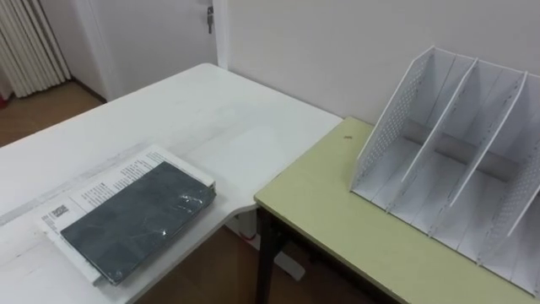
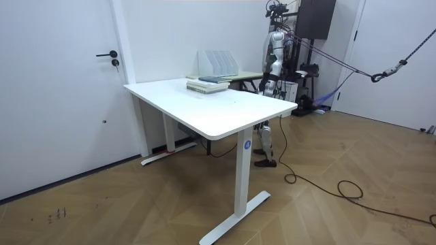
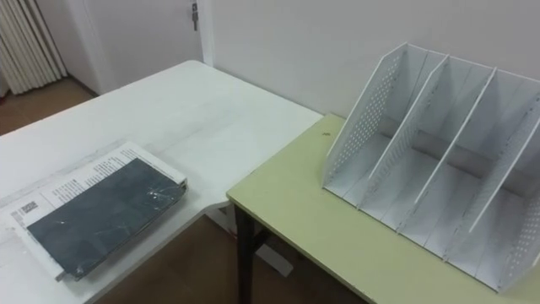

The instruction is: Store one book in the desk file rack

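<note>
A dark grey book (image 1: pixel 139 219) lies flat on top of a white printed book (image 1: pixel 105 187) near the front edge of the white table (image 1: pixel 194 110). The white perforated file rack (image 1: pixel 456 160) stands on the green desk (image 1: pixel 329 211) to the right, its slots holding nothing. In the room view I stand to the right of the green desk (image 2: pixel 246 75), facing the rack (image 2: pixel 218 62) and the book stack (image 2: pixel 208 84). My left hand (image 2: pixel 271 70) hangs at my side, too small to read.
The green desk butts against the white table's corner, with a gap of floor (image 1: pixel 228 270) between them in front. A wall runs behind the rack. A door (image 1: pixel 152 34) and a curtain (image 1: pixel 29 42) are at the far left.
</note>
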